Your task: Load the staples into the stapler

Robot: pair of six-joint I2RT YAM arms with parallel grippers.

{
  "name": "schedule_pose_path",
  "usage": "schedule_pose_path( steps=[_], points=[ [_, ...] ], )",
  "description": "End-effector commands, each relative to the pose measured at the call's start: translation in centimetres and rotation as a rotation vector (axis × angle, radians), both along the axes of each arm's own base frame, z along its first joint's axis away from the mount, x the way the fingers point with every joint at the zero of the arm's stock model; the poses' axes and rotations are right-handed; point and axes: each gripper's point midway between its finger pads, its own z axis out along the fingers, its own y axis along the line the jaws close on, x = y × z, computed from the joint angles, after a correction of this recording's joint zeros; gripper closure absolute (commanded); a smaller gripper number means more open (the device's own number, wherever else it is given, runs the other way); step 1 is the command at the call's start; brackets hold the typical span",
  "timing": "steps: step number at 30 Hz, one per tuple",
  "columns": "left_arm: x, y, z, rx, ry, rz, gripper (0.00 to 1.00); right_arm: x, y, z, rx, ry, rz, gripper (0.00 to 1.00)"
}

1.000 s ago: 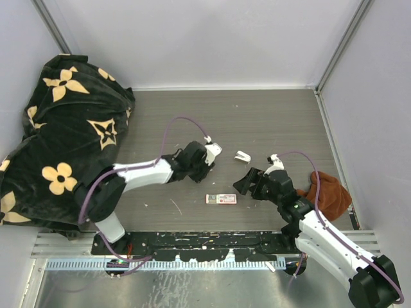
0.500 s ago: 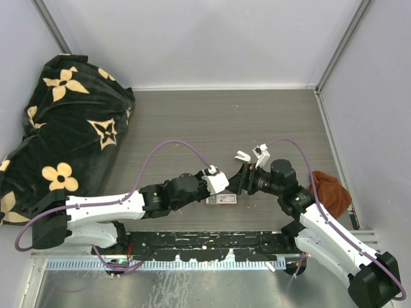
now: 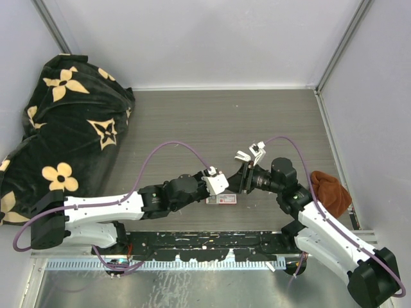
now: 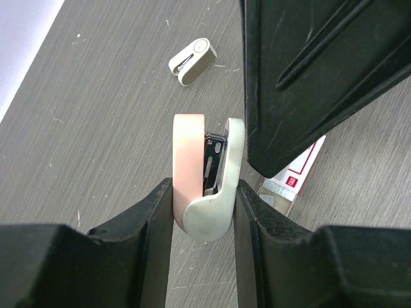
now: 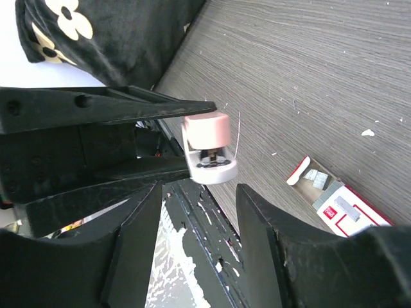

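Left gripper (image 4: pixel 204 192) clamps the pink-and-white stapler (image 4: pixel 192 160) between its fingers. Right gripper (image 5: pixel 200 192) faces it, jaws apart and empty. Beneath them, the staple box (image 3: pixel 221 199) lies on the grey table (image 3: pixel 192 115), tan tray out. Both wrist views show its silvery strips (image 5: pixel 347 208). A second stapler (image 4: pixel 192 61) lies beyond.

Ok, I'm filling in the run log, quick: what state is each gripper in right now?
Left gripper: closed on the small stapler.
Right gripper: open, holding nothing, pointed at that stapler.
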Motion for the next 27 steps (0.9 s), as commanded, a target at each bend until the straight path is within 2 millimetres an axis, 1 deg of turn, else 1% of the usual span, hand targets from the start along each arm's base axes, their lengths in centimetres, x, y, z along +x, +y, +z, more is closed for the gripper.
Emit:
schedule_pose_path(
  steps=[1, 5, 13, 16, 23, 25, 27],
  points=[
    [-0.4, -0.7, 3.7, -0.14, -0.02, -0.015, 1.0, 0.6, 0.5, 1.1, 0.031, -0.051, 0.013, 0.45],
    [-0.4, -0.7, 3.9, -0.145, -0.021, -0.017, 1.0, 0.8, 0.6, 1.0, 0.036, -0.055, 0.01, 0.46],
    [-0.8, -1.0, 4.2, -0.162, -0.009, -0.038, 1.0, 1.0, 0.9, 2.3, 0.093, -0.076, 0.009, 0.44],
    [-1.1, -1.1, 4.4, -0.174, -0.001, -0.055, 1.0, 1.1, 1.0, 2.3, 0.101, -0.081, 0.009, 0.45],
    [-1.1, -1.2, 4.4, -0.174, 0.003, -0.05, 1.0, 1.0, 1.4, 1.9, 0.096, -0.075, 0.045, 0.61],
    [-1.1, -1.2, 4.3, -0.172, 0.006, -0.048, 1.0, 0.9, 1.4, 1.7, 0.088, -0.074, 0.05, 0.69],
    [-1.0, -1.3, 4.2, -0.175, 0.01, -0.044, 1.0, 0.9, 1.3, 1.5, 0.082, -0.076, 0.05, 0.81]
  ],
)
